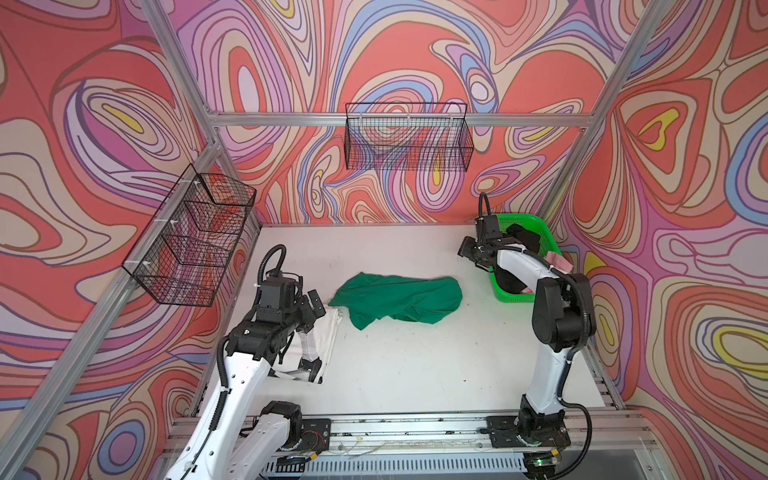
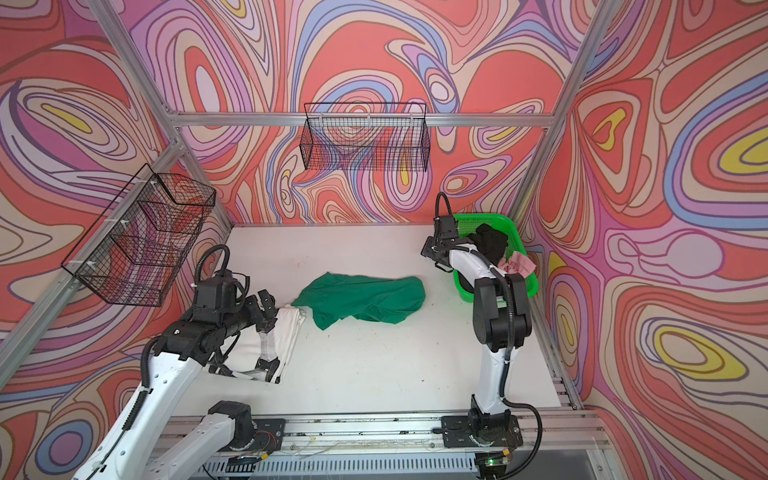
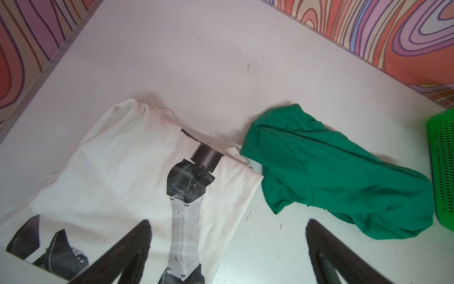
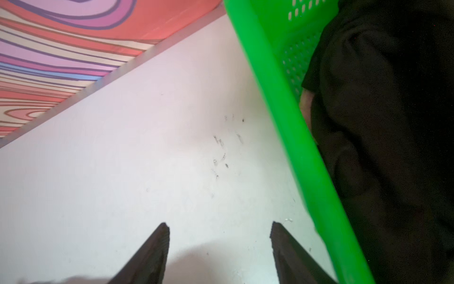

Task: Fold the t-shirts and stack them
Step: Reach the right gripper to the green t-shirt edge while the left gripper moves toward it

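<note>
Nearest the lens, the aluminium rail point(image 1: 415, 428) carries both arm bases.

Progress: one item appears done. The white t-shirt point(image 1: 322, 345), with black print, lies folded flat at the table's left side and would start the stack. The dark green t-shirt point(image 1: 399, 297) lies crumpled mid-table, just beside the white one, not folded. The black t-shirt point(image 1: 525, 239) and pale pink t-shirt point(image 2: 517, 264) sit bunched in the green basket point(image 1: 525, 217) at far right, the pink one draped over its rim. Judgement: three of four outstanding.

The left gripper point(image 3: 227, 223) hovers over the white shirt's edge, jaws spread wide, empty. The right gripper point(image 4: 219, 225) hangs over bare table beside the basket's wall, jaws apart, holding nothing.

Table point(image 1: 415, 374): white, scuffed, lightly speckled. Enclosure: swirl-patterned walls, aluminium frame, two black wire baskets point(image 1: 409, 137) mounted.
</note>
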`<state>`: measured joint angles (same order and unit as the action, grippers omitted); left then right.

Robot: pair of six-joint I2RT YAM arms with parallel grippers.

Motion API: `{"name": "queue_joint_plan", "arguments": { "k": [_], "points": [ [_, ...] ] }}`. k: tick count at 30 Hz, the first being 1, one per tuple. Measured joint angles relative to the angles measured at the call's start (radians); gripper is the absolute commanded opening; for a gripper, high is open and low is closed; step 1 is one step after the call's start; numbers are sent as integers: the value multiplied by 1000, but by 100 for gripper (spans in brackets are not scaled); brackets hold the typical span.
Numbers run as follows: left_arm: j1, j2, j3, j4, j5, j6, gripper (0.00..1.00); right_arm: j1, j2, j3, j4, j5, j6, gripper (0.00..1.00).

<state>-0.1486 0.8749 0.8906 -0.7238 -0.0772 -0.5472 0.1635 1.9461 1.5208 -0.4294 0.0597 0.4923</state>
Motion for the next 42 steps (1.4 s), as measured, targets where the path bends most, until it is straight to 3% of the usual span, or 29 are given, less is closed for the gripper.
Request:
{"name": "queue_joint_plan", "arguments": {
  "k": [4, 8, 11, 14, 24, 30, 42],
  "points": [
    [9, -2, 5, -18, -26, -14, 100, 171, -172, -78, 14, 0, -44, 71],
    [24, -1, 19, -40, -52, -37, 100, 431, -331, -171, 71, -28, -91, 71],
    [26, 13, 21, -55, -63, -72, 100, 597, -341, -211, 108, -32, -122, 70],
    [27, 52, 18, -69, -64, -132, 100, 693, -286, -241, 136, -55, -137, 69],
    [34, 294, -170, -44, -19, -386, 100, 758, 40, -185, 182, -84, -170, 68],
    [50, 424, -183, 24, -3, -495, 100, 769, 135, -101, 183, -40, -200, 66],
    [158, 508, -159, 64, 47, -547, 100, 829, 225, -21, 210, 53, -238, 61]
  ]
}}
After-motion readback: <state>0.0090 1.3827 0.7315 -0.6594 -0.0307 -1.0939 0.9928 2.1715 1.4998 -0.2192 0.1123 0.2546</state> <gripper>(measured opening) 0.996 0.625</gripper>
